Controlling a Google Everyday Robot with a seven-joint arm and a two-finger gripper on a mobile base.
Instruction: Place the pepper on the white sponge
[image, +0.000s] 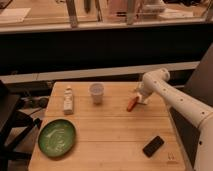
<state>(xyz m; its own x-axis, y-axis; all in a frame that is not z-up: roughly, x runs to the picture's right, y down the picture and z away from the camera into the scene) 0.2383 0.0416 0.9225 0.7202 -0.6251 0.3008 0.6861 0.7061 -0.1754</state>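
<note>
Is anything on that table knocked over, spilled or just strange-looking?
Nothing stands out. The cup stands upright, the green plate lies flat, and no spill shows. The gripper sits at the right side, by the orange-red pepper.
</note>
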